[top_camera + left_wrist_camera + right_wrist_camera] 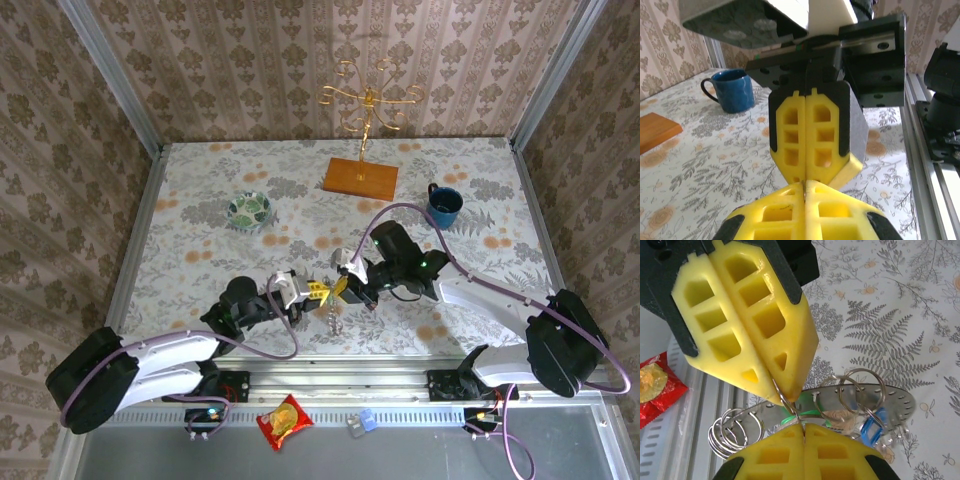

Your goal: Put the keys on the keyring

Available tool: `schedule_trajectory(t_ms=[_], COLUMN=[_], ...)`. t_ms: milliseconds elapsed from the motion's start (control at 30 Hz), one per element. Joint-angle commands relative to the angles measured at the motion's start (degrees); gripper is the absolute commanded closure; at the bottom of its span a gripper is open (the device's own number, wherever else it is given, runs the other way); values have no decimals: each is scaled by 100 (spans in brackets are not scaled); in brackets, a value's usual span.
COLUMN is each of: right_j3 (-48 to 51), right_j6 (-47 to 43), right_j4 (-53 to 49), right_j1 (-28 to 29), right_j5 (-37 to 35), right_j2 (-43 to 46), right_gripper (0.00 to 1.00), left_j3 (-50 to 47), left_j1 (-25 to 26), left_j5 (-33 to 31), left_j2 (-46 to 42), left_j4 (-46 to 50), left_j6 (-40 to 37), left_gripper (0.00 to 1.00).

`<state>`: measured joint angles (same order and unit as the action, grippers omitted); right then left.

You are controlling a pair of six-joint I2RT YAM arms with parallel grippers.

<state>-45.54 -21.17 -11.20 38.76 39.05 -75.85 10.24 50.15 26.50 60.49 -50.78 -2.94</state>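
Where they meet near the table's [200, 240] front edge, the left gripper [322, 292] and right gripper [343, 288], both pressed shut, pinch the keyring's [895, 400] wire loop; open room lies beyond.

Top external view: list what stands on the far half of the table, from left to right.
bowl → stand → mug

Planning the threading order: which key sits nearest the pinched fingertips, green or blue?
The green key, right behind the pinch; the blue key hangs farther right.
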Motion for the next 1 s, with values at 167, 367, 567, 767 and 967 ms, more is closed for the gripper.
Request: schedule_trajectory(t_ms=[167, 367, 567, 767, 967], right_j3=[0, 125, 282, 493, 816], right_j6=[279, 362, 241, 262, 496], right_j4=[394, 598, 432, 610, 1318], right_j1=[64, -30, -110, -33, 143], right_j5=[418, 284, 100, 99, -257], right_j2=[-197, -19, 220, 230, 297], right_gripper=[100, 100, 97, 72, 61], left_j3=[24, -13, -62, -25, -13], left_j1=[-23, -23, -33, -35, -23], left_j5=[-97, -153, -220, -291, -488], left_j2=[66, 90, 45, 35, -19], left_j4=[-898, -1039, -1080, -1194, -1232], left_j6=[230, 343, 420, 542, 613], left_gripper=[100, 100, 100, 100, 100])
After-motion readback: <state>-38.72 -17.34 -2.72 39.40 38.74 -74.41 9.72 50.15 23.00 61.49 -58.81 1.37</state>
